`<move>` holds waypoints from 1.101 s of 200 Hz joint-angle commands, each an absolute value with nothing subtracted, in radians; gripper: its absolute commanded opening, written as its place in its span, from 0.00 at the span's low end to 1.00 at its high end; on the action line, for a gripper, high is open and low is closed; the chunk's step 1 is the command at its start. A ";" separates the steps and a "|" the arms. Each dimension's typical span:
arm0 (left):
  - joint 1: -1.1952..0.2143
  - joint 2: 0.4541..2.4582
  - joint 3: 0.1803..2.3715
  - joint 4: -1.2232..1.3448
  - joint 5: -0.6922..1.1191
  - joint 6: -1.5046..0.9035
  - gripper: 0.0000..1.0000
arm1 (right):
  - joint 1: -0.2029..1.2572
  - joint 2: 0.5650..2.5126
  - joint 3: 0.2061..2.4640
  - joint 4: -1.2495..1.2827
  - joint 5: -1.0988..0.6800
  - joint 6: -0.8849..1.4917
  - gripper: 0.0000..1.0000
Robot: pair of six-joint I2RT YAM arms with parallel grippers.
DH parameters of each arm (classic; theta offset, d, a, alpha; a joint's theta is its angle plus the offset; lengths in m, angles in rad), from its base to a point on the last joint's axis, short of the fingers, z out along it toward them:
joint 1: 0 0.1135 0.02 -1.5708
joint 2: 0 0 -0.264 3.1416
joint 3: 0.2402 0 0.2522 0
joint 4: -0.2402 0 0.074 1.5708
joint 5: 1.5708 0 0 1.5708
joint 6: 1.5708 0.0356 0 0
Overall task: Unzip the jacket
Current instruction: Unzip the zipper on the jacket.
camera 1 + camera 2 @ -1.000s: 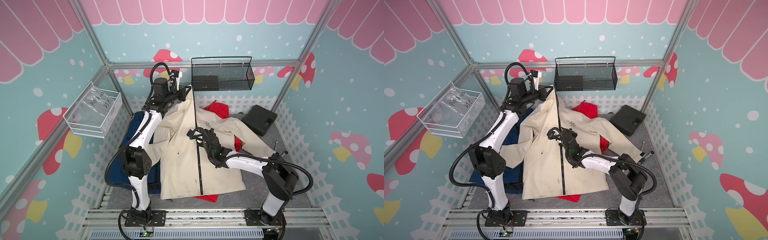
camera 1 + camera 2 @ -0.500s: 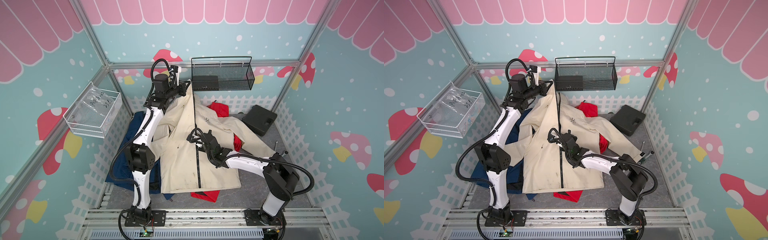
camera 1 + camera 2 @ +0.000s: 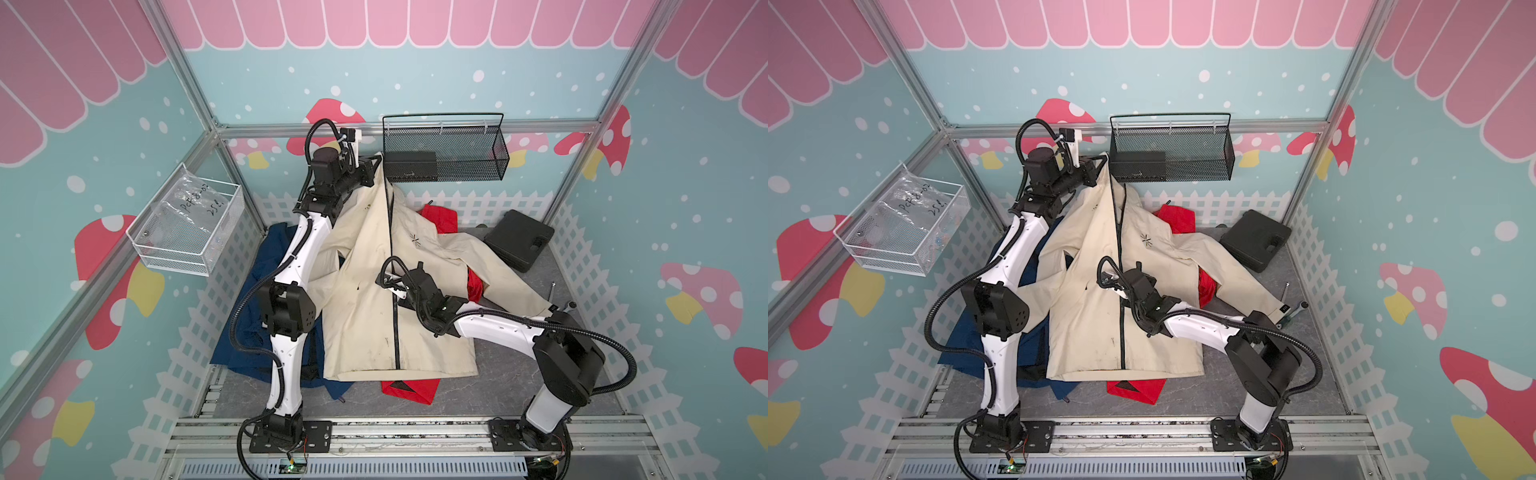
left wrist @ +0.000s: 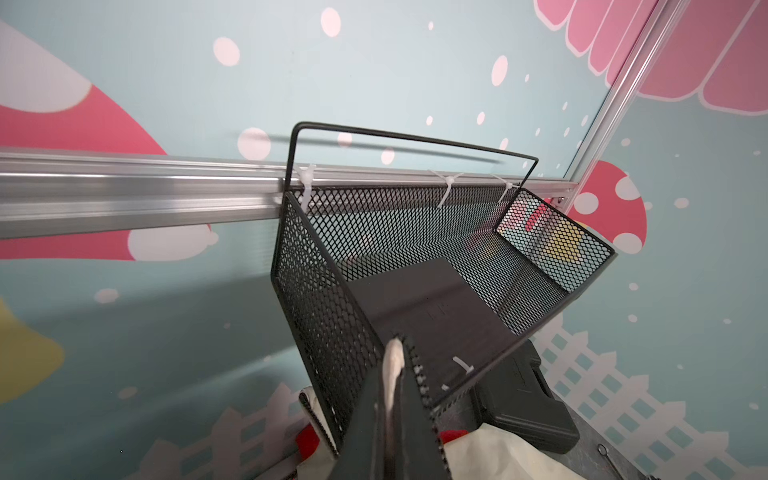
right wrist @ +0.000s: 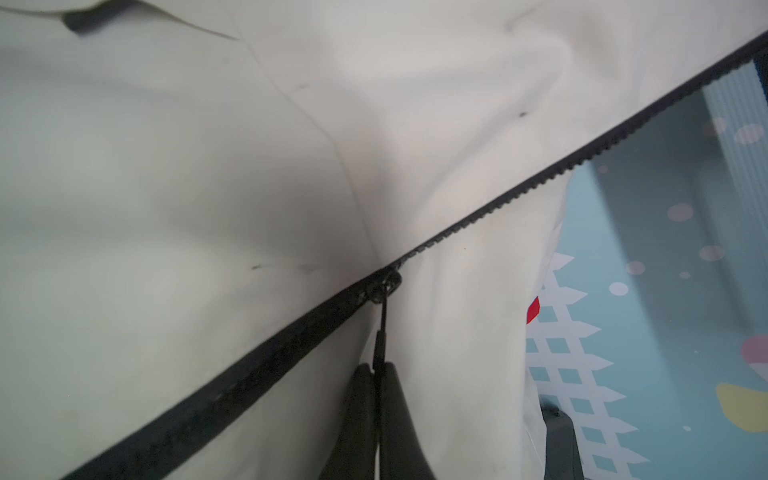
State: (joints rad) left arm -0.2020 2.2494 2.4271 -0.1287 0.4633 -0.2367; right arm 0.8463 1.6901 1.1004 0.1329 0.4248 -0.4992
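Grey worktop [image 3: 498, 386] is mostly covered. The cream jacket [image 3: 361, 316] lies front-up mid-worktop, hem toward the front edge and collar lifted at the back edge beside the black mesh basket [image 3: 457, 166]. It sits on a red garment [image 3: 409, 388] and a navy garment [image 3: 274, 249]. The shell is smooth, matte, limp woven cloth, smudged in places.

Key relation: the zipper [image 3: 397, 332] has its long axis running from back edge to front edge. Its closed part lies from the right hand [image 5: 378, 370] toward the hem, i.e. the front edge. Above the slider [image 5: 380, 286] the sides are parted, and the right wrist view shows one bare row of black moulded teeth. We judge it roughly halfway. The next pull should go straight along that line to the front, not sideways.

Left hand [image 4: 395, 386] is clamped on the jacket's collar end, high at the back, with cream cloth and a tooth row pinched between its fingers. We read it as the anchor.

Right hand is the nearer one to the slider. It is pinched tight on the thin black pull tab [image 5: 380, 332], which looks taut. The slider is small, dark and rounded; we can't tell if it's metal or plastic.
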 commanded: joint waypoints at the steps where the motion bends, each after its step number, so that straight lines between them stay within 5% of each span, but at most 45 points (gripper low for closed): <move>1: -0.196 2.253 2.491 0.009 0.406 -0.260 0.00 | 0.866 1.655 1.075 0.051 0.374 -0.469 0.00; 220: -0.192 2.281 2.497 0.050 0.352 -0.275 0.00 | 0.925 1.527 0.964 -0.222 0.328 -0.404 0.00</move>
